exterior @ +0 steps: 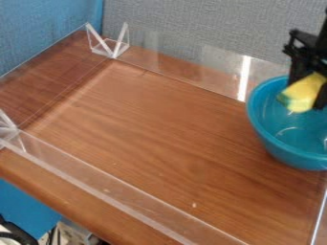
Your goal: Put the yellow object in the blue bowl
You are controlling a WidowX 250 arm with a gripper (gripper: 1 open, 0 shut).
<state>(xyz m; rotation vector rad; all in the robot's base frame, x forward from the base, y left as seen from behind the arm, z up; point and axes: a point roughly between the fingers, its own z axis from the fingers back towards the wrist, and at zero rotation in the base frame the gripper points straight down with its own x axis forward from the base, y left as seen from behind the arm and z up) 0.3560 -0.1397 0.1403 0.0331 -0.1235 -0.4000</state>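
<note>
The hand [307,75] grips the yellow object [303,93] above the blue bowl [284,134].

Single view, fixed camera. Sits high off the near-left corner of the wooden table [153,124], looking down and across at an angle so the tabletop runs diagonally through frame. Medium distance: most of the clear acrylic fence [179,59] fits. Grey wall [192,19] closes the back. Right edge crops the blue bowl [289,124] and gripper [307,84]. No second view to overlap.
</note>
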